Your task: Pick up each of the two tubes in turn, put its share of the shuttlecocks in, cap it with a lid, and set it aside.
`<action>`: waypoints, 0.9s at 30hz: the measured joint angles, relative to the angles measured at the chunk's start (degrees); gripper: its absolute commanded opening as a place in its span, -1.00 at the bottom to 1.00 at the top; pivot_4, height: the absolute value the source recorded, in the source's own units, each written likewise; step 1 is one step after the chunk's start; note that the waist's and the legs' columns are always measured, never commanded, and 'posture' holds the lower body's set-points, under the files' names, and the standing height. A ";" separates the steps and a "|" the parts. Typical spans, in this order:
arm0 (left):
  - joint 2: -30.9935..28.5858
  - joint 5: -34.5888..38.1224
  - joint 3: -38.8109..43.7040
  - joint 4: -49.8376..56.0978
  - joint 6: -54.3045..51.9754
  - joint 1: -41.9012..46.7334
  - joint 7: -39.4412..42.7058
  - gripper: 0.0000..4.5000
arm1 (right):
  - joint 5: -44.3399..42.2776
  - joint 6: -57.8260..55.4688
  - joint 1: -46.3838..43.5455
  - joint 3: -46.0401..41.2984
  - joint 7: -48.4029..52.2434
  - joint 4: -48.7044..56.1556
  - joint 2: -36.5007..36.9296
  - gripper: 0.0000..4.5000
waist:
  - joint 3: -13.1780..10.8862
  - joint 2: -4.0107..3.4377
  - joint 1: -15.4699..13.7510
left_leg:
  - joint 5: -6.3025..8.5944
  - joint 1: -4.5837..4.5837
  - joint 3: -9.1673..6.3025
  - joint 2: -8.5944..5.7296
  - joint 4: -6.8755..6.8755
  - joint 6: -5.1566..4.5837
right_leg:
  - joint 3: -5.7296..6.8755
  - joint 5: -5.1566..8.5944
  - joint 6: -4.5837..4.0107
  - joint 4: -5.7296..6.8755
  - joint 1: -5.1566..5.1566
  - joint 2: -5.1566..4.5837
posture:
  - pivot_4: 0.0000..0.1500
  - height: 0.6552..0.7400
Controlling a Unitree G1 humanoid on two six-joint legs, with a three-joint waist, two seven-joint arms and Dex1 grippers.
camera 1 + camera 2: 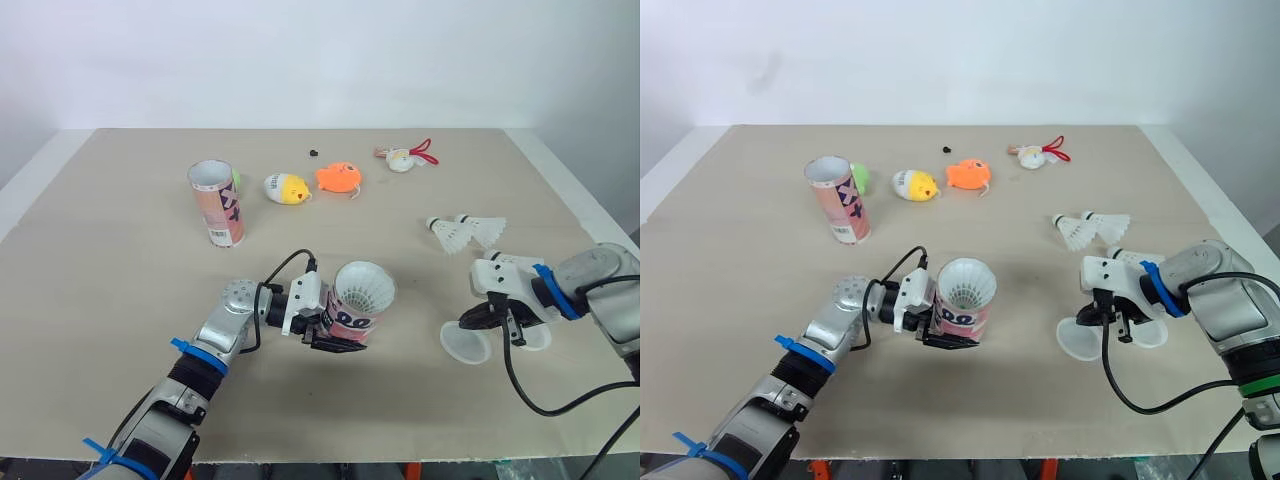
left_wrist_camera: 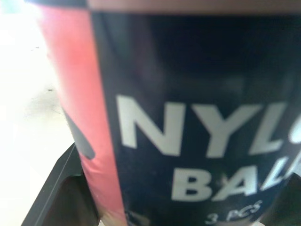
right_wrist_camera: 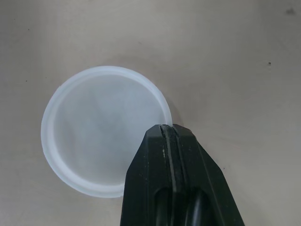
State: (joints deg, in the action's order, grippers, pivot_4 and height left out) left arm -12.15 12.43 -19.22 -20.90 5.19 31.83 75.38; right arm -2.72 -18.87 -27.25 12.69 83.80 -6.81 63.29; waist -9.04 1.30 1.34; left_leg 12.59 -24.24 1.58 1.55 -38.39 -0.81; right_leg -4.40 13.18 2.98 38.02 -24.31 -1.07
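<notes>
One tube (image 1: 358,312), lettered "NYLO… BAL… 3 PCS" and with a shuttlecock (image 1: 363,287) in its mouth, is clamped in the left gripper (image 1: 336,332) jaws low over the bench (image 1: 120,290), while the right gripper (image 1: 492,318) jaws pinch together on a translucent lid (image 3: 94,132) at its rim.

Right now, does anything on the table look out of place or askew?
Yes: the shuttlecock in the tube held by the left gripper flares above the rim, so capping it looks hard. The orange toy and yellow toy beyond look unrelated.
</notes>
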 measured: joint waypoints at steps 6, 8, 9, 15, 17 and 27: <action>-0.03 0.01 0.01 0.02 -0.01 -0.04 -0.16 0.44 | -1.86 -2.87 -2.05 -0.25 -0.95 1.12 -2.43 -0.99 | -0.01 -0.02 0.04 | 0.00 0.02 0.00 0.02 -0.01 0.00 | 0.00 -0.04 -0.06 0.00 0.00 0.02 | 1.00 1.00; 0.09 0.00 0.01 0.02 -0.02 -0.07 -0.25 0.44 | -4.37 -5.44 -4.11 -2.01 -0.91 3.44 -2.50 -0.99 | -0.02 -0.04 0.02 | 0.00 0.01 0.00 0.01 0.00 0.00 | 0.00 -0.04 -0.03 0.00 -0.01 0.01 | 1.00 1.00; 0.10 0.00 0.00 0.02 -0.02 -0.06 -0.26 0.44 | -4.66 -5.69 -4.52 -2.31 -0.92 3.73 -2.50 -0.99 | -0.02 -0.04 0.02 | 0.00 0.01 0.00 0.01 0.00 0.00 | 0.00 -0.04 -0.03 0.00 0.00 0.01 | 1.00 1.00; 0.20 0.01 0.00 0.02 -0.01 -0.07 -0.32 0.44 | -11.37 -10.90 -8.66 -6.72 0.50 8.54 -1.53 -0.99 | -0.02 -0.04 -0.01 | 0.01 -0.03 -0.03 0.01 0.02 0.02 | 0.02 -0.02 -0.07 0.00 0.00 -0.01 | 1.00 1.00; 0.18 0.00 0.01 -0.02 0.03 -0.05 -0.28 0.44 | -13.12 -12.17 -10.83 -7.60 1.37 8.60 -0.73 -0.99 | -0.02 -0.04 -0.01 | 0.02 -0.02 -0.02 0.00 0.02 0.02 | 0.01 -0.01 -0.07 0.00 -0.02 -0.02 | 1.00 1.00; 0.58 -0.02 -0.06 -1.78 0.53 0.76 0.10 0.44 | -22.29 -19.39 -26.25 -8.08 5.06 8.46 -2.38 -0.99 | -0.06 -0.11 0.03 | 0.02 -0.02 0.00 0.08 0.04 0.03 | 0.08 0.06 -0.22 0.00 -0.06 -0.01 | 1.00 1.00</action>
State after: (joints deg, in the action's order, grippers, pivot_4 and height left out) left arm -11.57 12.41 -19.28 -22.68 5.72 32.59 75.47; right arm -25.01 -38.26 -53.50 4.61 88.86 1.65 60.91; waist -9.10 1.19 1.37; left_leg 12.61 -24.26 1.58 1.63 -38.35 -0.78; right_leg -4.32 13.24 2.76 38.02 -24.37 -1.08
